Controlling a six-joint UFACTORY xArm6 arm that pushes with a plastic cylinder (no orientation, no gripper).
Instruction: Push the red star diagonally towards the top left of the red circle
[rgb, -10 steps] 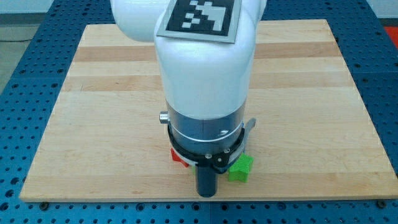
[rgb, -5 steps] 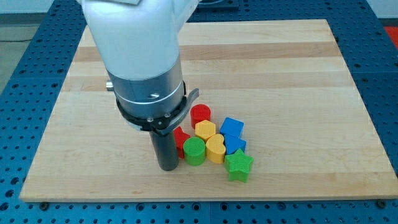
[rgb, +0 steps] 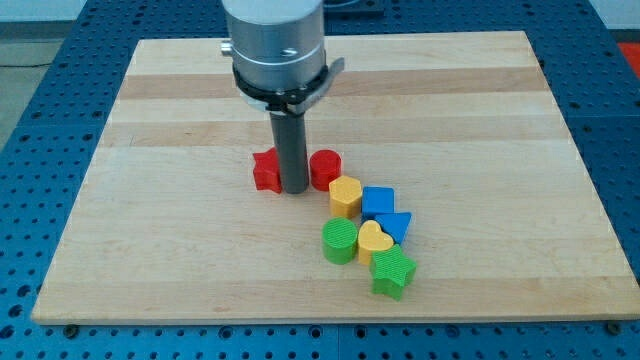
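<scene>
The red star (rgb: 265, 170) lies on the wooden board (rgb: 150, 250), left of centre. The red circle (rgb: 325, 169) stands just to its right, at about the same height in the view. My tip (rgb: 295, 189) rests on the board between the two, touching or nearly touching the star's right side. The rod hides part of the star's right edge.
A cluster of blocks lies below and right of the red circle: a yellow hexagon (rgb: 345, 196), a blue block (rgb: 378, 202), a blue triangle (rgb: 394, 226), a green circle (rgb: 339, 241), a yellow heart (rgb: 375, 241) and a green star (rgb: 393, 272).
The arm has swung from the view's bottom up to the upper middle. The red star has been pushed up and left out of the cluster; several other blocks have shifted.
</scene>
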